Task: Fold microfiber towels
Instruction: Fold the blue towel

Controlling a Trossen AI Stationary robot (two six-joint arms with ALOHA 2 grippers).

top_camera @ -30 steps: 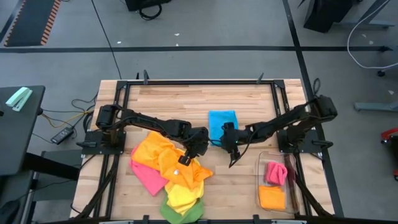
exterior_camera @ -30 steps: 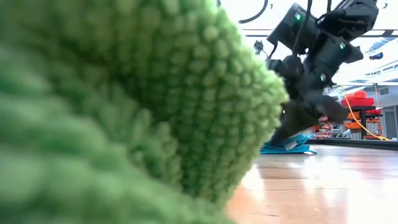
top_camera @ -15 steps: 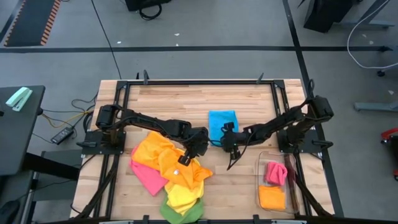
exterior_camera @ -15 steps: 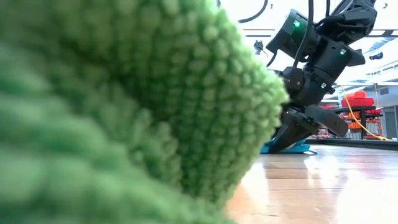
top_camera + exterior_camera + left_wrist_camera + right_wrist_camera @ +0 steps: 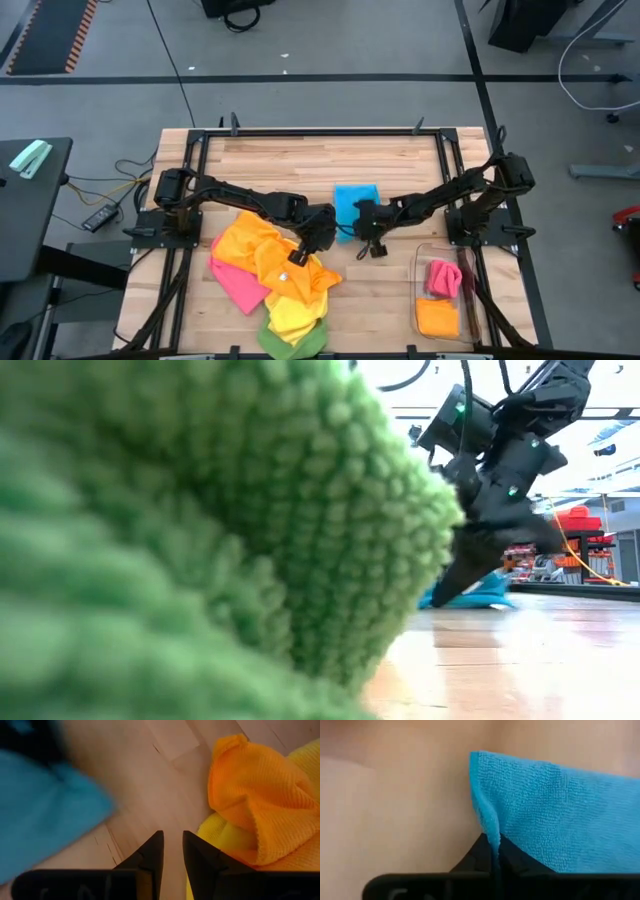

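- Blue towel (image 5: 357, 200) flat near mid-table, just ahead of both grippers — apart from the heap, presumably singled out for folding.
- Right gripper (image 5: 372, 243) at the blue towel's near edge, fingers pressed together on a thin ridge of its hem; in the right wrist view, blue cloth (image 5: 555, 815) pulled up into the closed tips.
- Pinch at the edge rather than mid-cloth — probably so one side can be lifted and laid over the rest.
- Left gripper (image 5: 318, 240) low between the blue towel and the pile, fingers (image 5: 150, 857) set narrowly apart, nothing between them, bare wood beneath.
- Left placement likely a ready stance — near enough to pin or take a second spot on the hem.
- Orange towel (image 5: 250, 245) topping the loose heap on the left half, with pink (image 5: 238, 284), yellow (image 5: 295, 312) and green (image 5: 296, 342) beneath and toward the front edge; all crumpled, not yet folded.
- Green pile filling most of the low view (image 5: 200, 540), right up against that camera.
- Clear bin (image 5: 440, 300) at front right holding a pink cloth and an orange one — seemingly the finished ones.
- Wooden table (image 5: 290, 165) bare behind the blue towel.
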